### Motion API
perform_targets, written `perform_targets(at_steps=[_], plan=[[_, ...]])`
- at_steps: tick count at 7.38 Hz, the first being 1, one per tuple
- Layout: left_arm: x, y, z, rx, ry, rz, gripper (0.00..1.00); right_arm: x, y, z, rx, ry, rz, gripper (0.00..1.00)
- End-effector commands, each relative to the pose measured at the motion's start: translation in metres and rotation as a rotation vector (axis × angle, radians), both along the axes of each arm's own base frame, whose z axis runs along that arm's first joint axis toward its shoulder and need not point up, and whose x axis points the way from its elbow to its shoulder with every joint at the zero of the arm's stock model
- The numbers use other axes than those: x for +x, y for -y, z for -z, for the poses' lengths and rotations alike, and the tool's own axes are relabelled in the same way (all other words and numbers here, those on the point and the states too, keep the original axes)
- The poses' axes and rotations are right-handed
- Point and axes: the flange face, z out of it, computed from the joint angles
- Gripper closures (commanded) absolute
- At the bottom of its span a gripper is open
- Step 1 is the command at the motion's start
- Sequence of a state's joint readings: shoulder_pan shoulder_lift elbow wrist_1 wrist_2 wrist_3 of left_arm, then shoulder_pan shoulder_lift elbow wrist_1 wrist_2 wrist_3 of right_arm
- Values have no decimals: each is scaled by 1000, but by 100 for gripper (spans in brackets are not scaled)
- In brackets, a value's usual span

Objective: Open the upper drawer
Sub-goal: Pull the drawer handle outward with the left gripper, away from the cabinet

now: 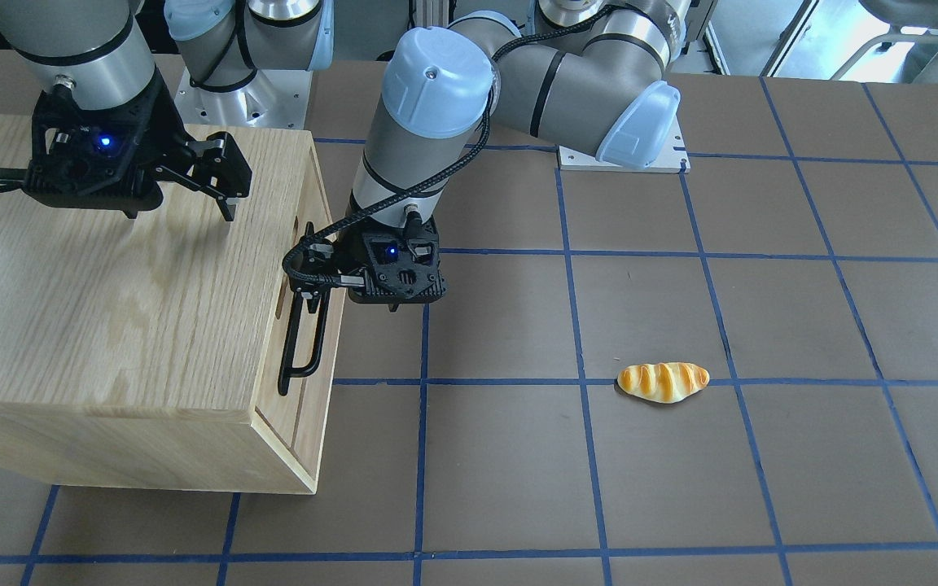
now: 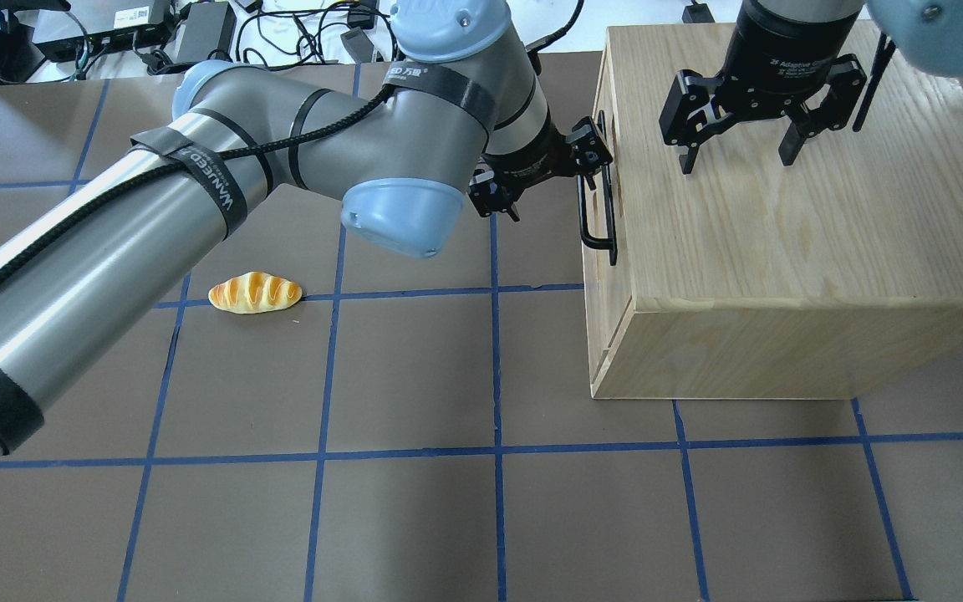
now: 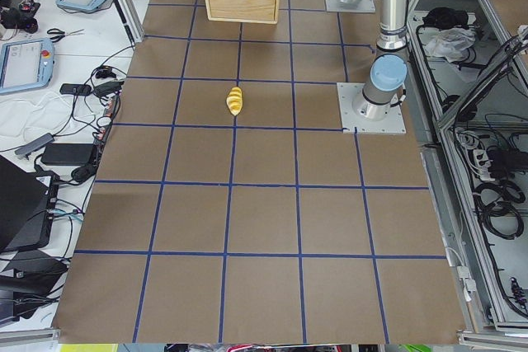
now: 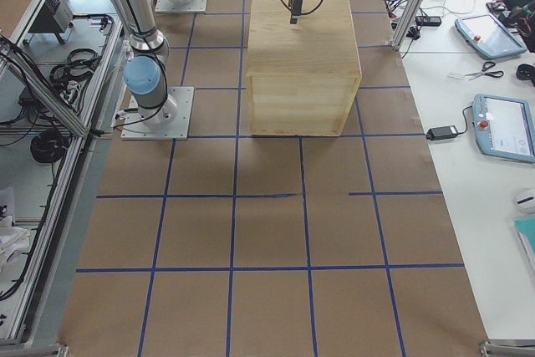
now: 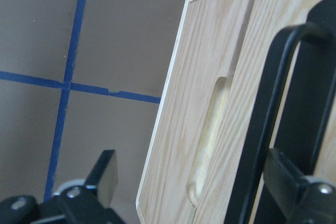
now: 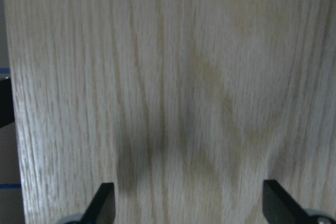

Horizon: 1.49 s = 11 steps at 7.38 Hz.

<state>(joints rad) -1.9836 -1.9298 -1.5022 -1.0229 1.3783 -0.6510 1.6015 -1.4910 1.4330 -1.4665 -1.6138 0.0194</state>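
The upper drawer sits flush in the front of the oak cabinet, with its long black bar handle standing off the front. My left gripper is open at the handle's far end. In the left wrist view the handle lies between the spread fingers, close to the right one, and is not clamped. The overhead view shows the handle and my left gripper beside the drawer front. My right gripper hangs open and empty just above the cabinet top.
A bread roll lies on the brown table with blue grid lines, well away from the cabinet; it also shows in the overhead view. A wooden panel with an oval cut-out lies beside the handle's panel. My left arm reaches across the table.
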Motion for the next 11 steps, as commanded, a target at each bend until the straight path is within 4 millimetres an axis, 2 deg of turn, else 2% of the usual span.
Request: perform_targets(at_steps=[1,4,11], plan=[[5,2,-1,-20,31,19,0,0,0,0,0,0,1,0],[13,11,-15,-49,38,14,0,0,0,0,0,0,1,0],[49,31,-8,-34,101,24,0,0,0,0,0,0,-1,0]])
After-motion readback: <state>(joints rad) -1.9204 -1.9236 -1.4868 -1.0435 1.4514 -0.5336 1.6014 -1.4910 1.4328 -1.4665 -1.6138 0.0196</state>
